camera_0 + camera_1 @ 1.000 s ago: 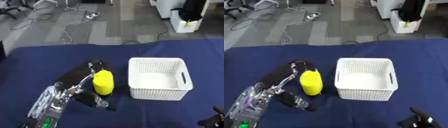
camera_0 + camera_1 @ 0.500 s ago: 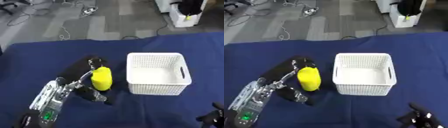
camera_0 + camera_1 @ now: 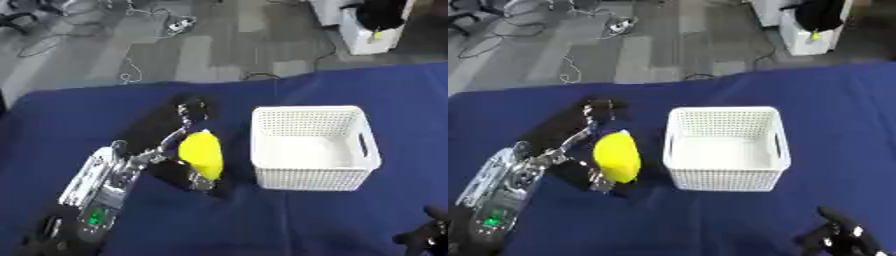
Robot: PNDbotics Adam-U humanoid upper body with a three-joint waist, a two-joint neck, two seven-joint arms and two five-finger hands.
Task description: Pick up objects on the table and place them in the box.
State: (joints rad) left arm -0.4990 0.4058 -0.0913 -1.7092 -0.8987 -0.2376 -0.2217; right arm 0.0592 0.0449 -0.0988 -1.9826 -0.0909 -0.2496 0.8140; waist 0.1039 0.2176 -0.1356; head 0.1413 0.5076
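Observation:
A yellow oblong object [image 3: 201, 154] sits just left of the white lattice basket [image 3: 311, 110] on the blue table. My left hand [image 3: 153, 155] comes in from the lower left and is curled round the yellow object, with fingers [image 3: 191, 112] above it and the thumb [image 3: 198, 181] below it. Whether the object touches the cloth is hidden by the hand and its shadow. The basket's inside looks bare. My right hand [image 3: 837, 239] rests at the lower right corner, fingers relaxed and holding nothing.
The blue cloth [image 3: 289, 220] covers the whole table; its far edge runs across the upper part of the view. Beyond it lie a grey floor with cables [image 3: 166, 22] and a white cabinet [image 3: 372, 32] at the upper right.
The whole picture has shifted, so the camera moved. My left hand has moved a little further back and the yellow object has tilted beside the basket.

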